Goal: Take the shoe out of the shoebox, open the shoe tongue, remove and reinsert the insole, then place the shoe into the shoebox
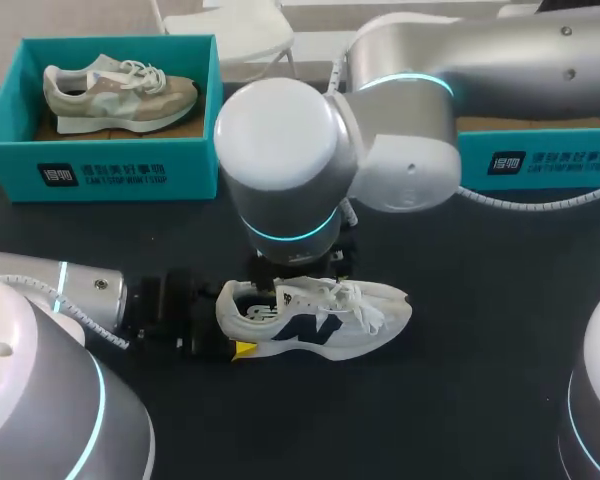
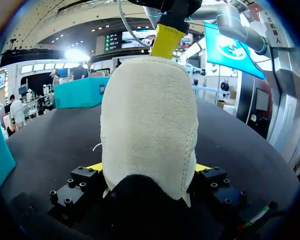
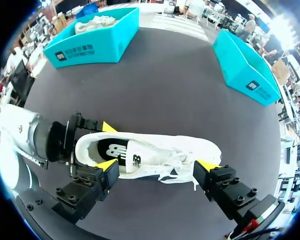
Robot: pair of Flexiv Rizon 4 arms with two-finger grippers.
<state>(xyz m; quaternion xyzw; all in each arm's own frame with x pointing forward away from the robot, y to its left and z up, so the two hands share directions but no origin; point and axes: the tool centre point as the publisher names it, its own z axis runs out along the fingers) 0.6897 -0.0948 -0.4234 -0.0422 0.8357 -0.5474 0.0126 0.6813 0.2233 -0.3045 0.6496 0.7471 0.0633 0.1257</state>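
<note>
The white shoe [image 1: 320, 320] stood upright near the middle of the black table [image 1: 460, 400], out of any box, with its toe toward my right. The left gripper [image 2: 149, 167] was clenched on its heel, a yellow tip pressed to each side. The right gripper [image 3: 157, 166] hung just over the shoe's opening with its fingers spread wide and grasping nothing. The dark insole [image 3: 121, 154] showed inside the opening, seemingly seated flat. I could not pick out the tongue under the loose laces [image 1: 355, 300]. The step in hand looked like opening the tongue to reach the insole. To do it well, the left grip should hold the heel firm so the shoe neither turned nor slid. The right fingers should come down clear of the laces, catch only the tongue's edge, and lift it toward the toe. Snagged laces or a pinched collar would drag the whole shoe. By count there were two shoes: the white one and a tan shoe [image 1: 120, 90] lying in the teal box [image 1: 100, 170] at the far left. There were two boxes, the second box [image 1: 540, 160] standing at the far right, its inside mostly hidden by my right arm. There were two grippers, one on the shoe and one above it.
</note>
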